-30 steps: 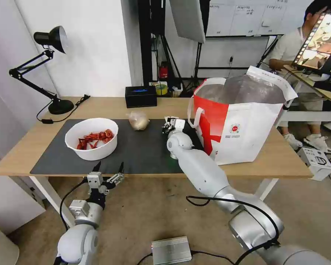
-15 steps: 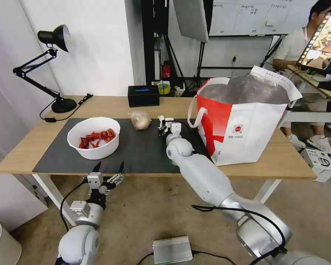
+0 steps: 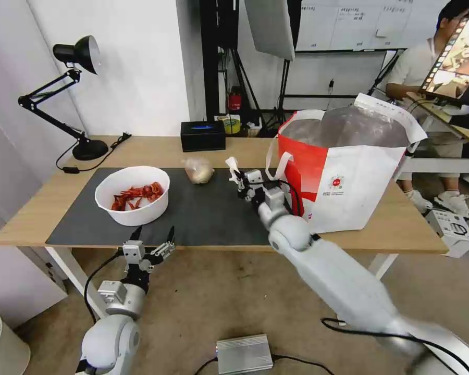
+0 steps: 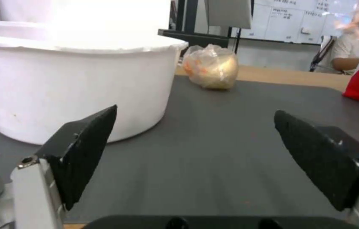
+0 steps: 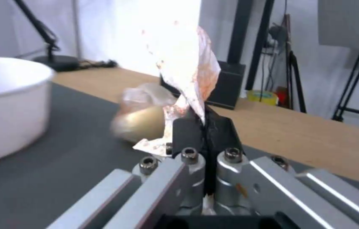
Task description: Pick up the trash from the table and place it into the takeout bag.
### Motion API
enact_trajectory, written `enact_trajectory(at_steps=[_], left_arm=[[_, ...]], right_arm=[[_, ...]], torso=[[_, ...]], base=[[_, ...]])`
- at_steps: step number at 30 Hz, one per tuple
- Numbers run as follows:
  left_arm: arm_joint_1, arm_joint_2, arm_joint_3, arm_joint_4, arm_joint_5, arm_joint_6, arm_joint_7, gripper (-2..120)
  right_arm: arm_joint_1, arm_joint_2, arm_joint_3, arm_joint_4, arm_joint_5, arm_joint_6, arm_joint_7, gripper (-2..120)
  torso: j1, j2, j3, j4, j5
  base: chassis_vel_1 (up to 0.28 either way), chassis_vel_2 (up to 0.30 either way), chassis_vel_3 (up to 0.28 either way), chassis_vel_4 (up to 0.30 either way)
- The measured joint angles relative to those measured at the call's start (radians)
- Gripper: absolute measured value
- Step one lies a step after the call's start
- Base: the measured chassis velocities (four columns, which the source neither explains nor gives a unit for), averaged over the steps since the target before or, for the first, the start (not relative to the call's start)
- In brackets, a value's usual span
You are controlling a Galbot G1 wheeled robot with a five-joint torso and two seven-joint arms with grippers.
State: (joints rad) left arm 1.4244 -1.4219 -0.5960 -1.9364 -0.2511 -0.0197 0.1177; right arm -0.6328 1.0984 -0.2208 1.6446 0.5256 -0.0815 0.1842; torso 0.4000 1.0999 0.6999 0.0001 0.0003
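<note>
Lower left, I've got the left gripper (image 3: 152,240) parked open below the table (image 3: 47,200) edge, near bowl (image 3: 132,195). Mid-frame, right gripper (image 3: 238,176) pinches tissue (image 3: 231,165) clear of mat, w/ takeout bag (image 3: 349,177) just right for the drop.

Head view high above table (image 3: 140,148); both wrist views low, sharing bundle (image 4: 211,66).

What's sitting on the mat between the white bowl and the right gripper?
The clear-bag bundle, toward the mat's far edge, as the head view shows. The right gripper is shut on the stained tissue; the bowl is apart from both.
</note>
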Motion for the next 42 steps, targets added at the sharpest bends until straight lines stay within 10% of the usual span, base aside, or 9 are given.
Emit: enact_trajectory(at_steps=[13, 27, 35, 42], left_arm=[[-0.011, -0.003, 0.026, 0.027, 0.020, -0.006, -0.001, 100], [-0.001, 0.003, 0.034, 0.018, 0.024, -0.006, -0.003, 100], [0.004, 0.005, 0.033, 0.011, 0.024, -0.007, -0.003, 100], [0.004, 0.000, 0.038, 0.007, 0.024, -0.008, -0.003, 100]], right_arm=[[-0.372, -0.205, 0.319, 0.306, -0.158, 0.149, -0.164, 0], [-0.409, -0.205, 0.555, 0.370, 0.003, 0.285, -0.177, 0], [-0.369, -0.225, 0.651, 0.367, 0.096, 0.255, -0.096, 0], [-0.264, -0.371, 0.736, 0.411, 0.375, 0.002, 0.079, 0]], torso=[[0.000, 0.000, 0.000, -0.0004, -0.0001], [0.000, 0.000, 0.000, 0.0000, -0.0001], [0.000, 0.000, 0.000, 0.0000, 0.0000], [0.000, 0.000, 0.000, -0.0001, -0.0003]], base=[[0.000, 0.000, 0.000, 0.000], [0.000, 0.000, 0.000, 0.000], [0.000, 0.000, 0.000, 0.000], [0.000, 0.000, 0.000, 0.000]])
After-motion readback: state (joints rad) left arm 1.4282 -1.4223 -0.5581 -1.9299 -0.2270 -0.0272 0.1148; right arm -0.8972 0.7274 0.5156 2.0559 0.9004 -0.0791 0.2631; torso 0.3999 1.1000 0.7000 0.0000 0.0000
